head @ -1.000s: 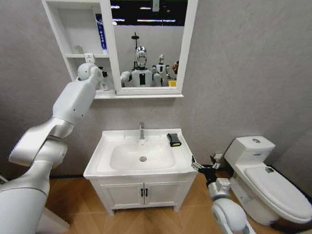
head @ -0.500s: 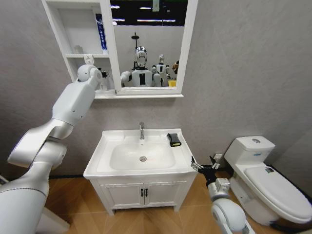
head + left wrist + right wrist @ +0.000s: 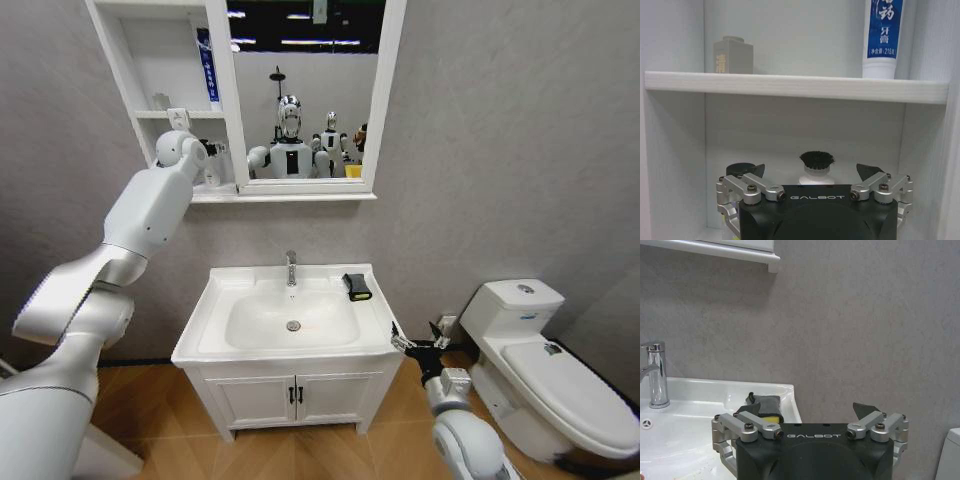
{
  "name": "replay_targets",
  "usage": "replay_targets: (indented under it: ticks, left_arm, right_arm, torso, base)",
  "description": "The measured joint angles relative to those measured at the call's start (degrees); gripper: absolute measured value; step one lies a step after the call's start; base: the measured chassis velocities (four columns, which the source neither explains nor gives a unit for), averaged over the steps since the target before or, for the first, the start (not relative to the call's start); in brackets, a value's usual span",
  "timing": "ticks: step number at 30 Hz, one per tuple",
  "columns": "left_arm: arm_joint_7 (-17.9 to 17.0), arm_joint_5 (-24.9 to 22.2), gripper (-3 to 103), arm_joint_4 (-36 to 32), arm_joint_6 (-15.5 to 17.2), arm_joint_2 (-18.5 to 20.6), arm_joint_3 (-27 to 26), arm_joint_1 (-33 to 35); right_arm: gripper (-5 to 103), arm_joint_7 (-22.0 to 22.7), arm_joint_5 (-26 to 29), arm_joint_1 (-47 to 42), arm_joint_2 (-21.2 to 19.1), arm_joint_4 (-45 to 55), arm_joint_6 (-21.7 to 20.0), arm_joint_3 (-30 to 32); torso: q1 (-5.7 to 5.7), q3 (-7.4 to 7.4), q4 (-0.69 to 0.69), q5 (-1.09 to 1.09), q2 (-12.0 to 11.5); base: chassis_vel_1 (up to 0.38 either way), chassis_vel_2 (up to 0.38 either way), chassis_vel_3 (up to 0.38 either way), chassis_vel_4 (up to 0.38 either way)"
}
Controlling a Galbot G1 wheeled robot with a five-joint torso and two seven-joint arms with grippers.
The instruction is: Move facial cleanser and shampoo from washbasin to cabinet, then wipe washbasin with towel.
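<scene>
My left gripper (image 3: 211,150) is raised into the lower shelf of the cabinet (image 3: 226,100), fingers open. In the left wrist view the left gripper (image 3: 807,170) faces a white bottle with a black top (image 3: 816,159) standing on that shelf just beyond the fingertips, untouched; I cannot tell whether it is the facial cleanser or the shampoo. The black towel (image 3: 356,286) with a yellow edge lies on the back right corner of the washbasin (image 3: 215,300). My right gripper (image 3: 413,343) hangs open beside the basin's front right corner, facing the towel (image 3: 762,407).
On the upper shelf stand a grey box-shaped bottle (image 3: 733,55) and a blue-and-white tube (image 3: 883,37). A chrome faucet (image 3: 291,268) rises at the basin's back. A white toilet (image 3: 545,365) sits to the right. The vanity doors (image 3: 295,395) are below.
The left arm has edged slightly up and back at the shelf. The right arm and the towel have not moved.
</scene>
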Motion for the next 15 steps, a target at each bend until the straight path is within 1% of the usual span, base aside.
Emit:
replay_targets:
  ticks: [7, 11, 13, 15]
  left_arm:
    - [0.2, 0.9, 100, -0.4, -1.3, 0.8, 0.1, -0.4]
    - [0.3, 1.1, 100, -1.2, -2.4, 1.5, 0.0, -0.5]
    - [0.4, 1.2, 100, -1.7, -3.5, 1.9, 0.1, -0.4]
    - [0.3, 1.2, 100, -2.2, -3.7, 2.2, 0.1, -0.3]
  right_arm:
    - [100, 0.0, -0.5, 0.2, 0.2, 0.2, 0.0, -0.6]
    - [100, -0.1, -0.7, 0.3, 0.0, 0.2, 0.0, -0.7]
    - [100, -0.2, -0.7, 0.3, 0.0, 0.3, 0.0, -0.8]
    - [100, -0.2, -0.7, 0.3, -0.1, 0.3, 0.0, -0.8]
  torso:
    - [0.0, 0.0, 0.01, -0.01, 0.0]
    - [0.0, 0.0, 0.0, 0.0, 0.0]
    - [0.0, 0.0, 0.01, 0.0, 0.0]
    - [0.0, 0.0, 0.0, 0.0, 0.0]
  base:
    - [0.0, 0.0, 0.0, 0.0]
    - [0.0, 0.0, 0.0, 0.0]
    - [0.0, 0.0, 0.0, 0.0]
    - [0.0, 0.0, 0.0, 0.0]
